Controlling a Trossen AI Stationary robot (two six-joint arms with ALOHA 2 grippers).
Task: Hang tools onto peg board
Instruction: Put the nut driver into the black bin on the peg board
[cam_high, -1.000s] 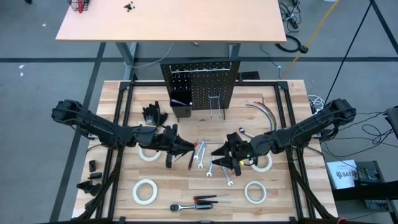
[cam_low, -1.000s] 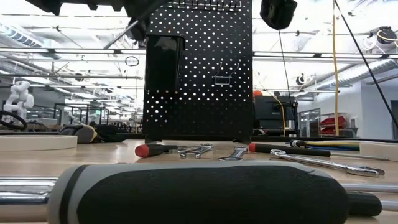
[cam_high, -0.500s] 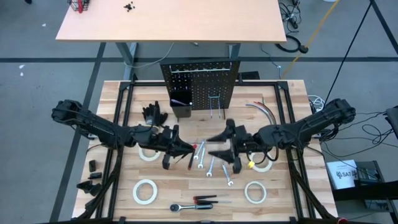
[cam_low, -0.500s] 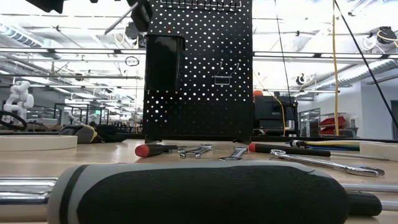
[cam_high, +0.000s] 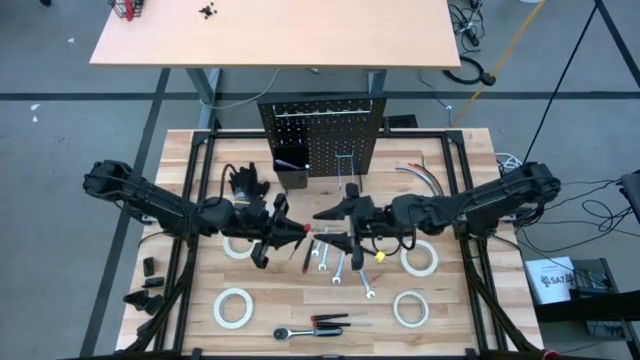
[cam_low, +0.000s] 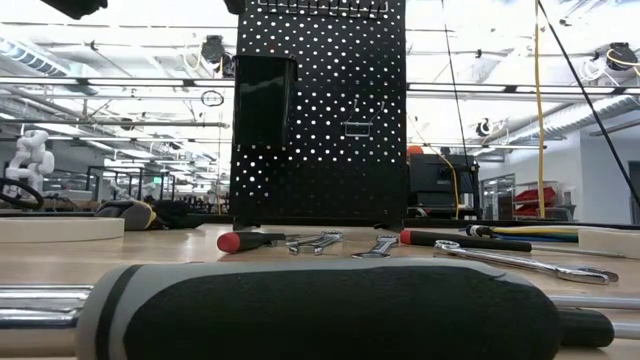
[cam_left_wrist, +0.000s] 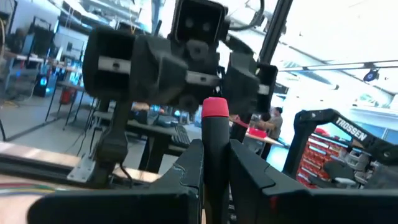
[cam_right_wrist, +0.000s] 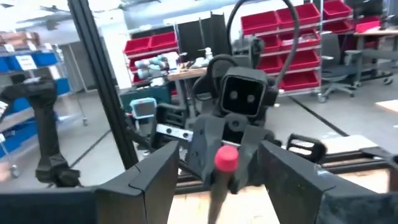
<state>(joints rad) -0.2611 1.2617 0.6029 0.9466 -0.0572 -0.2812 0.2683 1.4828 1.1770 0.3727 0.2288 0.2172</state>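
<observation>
Left end effector (cam_high: 283, 232) is pinching the black-handled, red-capped screwdriver (cam_left_wrist: 214, 146), held above the table (cam_high: 450, 300) mid-span. Its long axis is pointing toward the right end effector (cam_high: 340, 220), whose fingers are standing spread just beside the red cap, facing it; the right arm looks nearest for a handover. Peg board (cam_high: 322, 140) is standing behind both.

Count on the table: four tape rolls, several wrenches (exact number unclear), one ratchet (cam_high: 300, 330).
</observation>
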